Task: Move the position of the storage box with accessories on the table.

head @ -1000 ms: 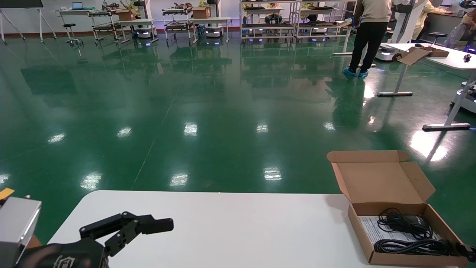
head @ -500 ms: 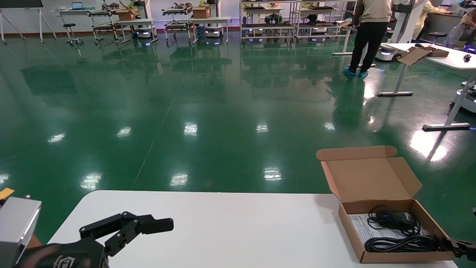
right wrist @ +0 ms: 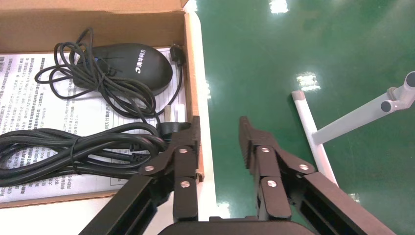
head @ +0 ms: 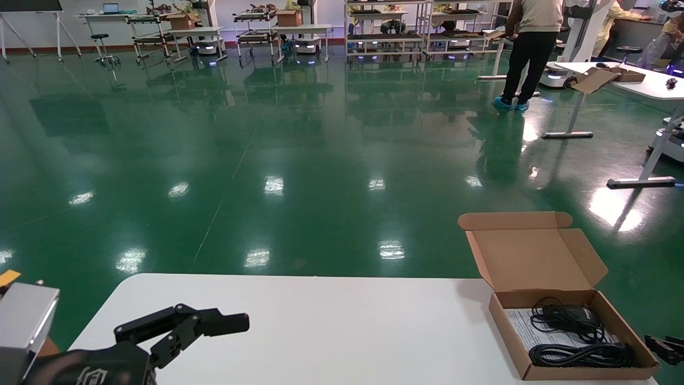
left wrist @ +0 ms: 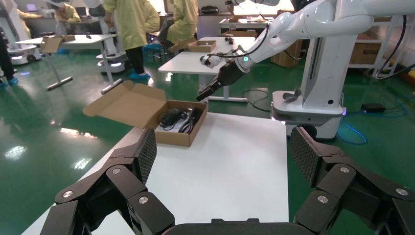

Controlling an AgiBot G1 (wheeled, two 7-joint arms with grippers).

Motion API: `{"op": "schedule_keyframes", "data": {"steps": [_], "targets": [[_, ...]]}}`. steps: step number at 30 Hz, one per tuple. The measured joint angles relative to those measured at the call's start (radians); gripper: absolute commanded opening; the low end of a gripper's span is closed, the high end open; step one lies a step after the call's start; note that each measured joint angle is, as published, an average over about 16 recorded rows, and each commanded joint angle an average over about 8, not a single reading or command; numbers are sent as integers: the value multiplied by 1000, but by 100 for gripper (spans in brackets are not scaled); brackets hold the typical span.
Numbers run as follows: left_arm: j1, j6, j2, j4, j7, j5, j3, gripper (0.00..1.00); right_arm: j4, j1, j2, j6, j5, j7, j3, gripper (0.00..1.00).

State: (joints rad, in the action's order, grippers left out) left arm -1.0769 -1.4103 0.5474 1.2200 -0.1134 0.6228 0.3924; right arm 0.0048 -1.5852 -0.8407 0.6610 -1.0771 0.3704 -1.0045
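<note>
Parking is all that the left gripper (head: 203, 327) does: it hangs at the lower left of the head view over the near corner of the table (head: 331, 331), its jaws spread wide and holding nothing. To the right, the middle of the white tabletop is bare. At the lower right stands the storage box (head: 510, 337), close to the table's right edge, with its flap lid raised. Inside it lie the accessories: a white printed sheet (head: 526, 329), coiled black cables (head: 582, 354) and a black mouse-shaped device (right wrist: 132, 68). At the far right edge of the frame is the right gripper (head: 665, 347), just beside the box's right wall. Its jaws are parted and grasp nothing, although in the right wrist view one finger overlaps that wall. I judge that the moving step is done, and the gripper has just let go of the box. The next move would be to draw the open gripper farther away, without tipping the light box. Compared with one second ago, the box stands further left. Half a second ago the gripper touched its corner; now it has drawn back and the box sits slightly more to the right.
</note>
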Motion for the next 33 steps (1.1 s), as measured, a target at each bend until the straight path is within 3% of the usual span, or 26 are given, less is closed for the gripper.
{"op": "schedule_keyframes", "data": {"steps": [19, 26, 33], "targets": [[0, 0, 0, 0, 0, 0, 0, 100, 5, -46, 34, 54, 32, 12, 22, 100], [0, 0, 0, 0, 0, 0, 0, 100, 14, -89, 59, 115, 47, 24, 33, 100], [0, 0, 0, 0, 0, 0, 0, 100, 26, -142, 89, 223, 74, 48, 51, 100]]}}
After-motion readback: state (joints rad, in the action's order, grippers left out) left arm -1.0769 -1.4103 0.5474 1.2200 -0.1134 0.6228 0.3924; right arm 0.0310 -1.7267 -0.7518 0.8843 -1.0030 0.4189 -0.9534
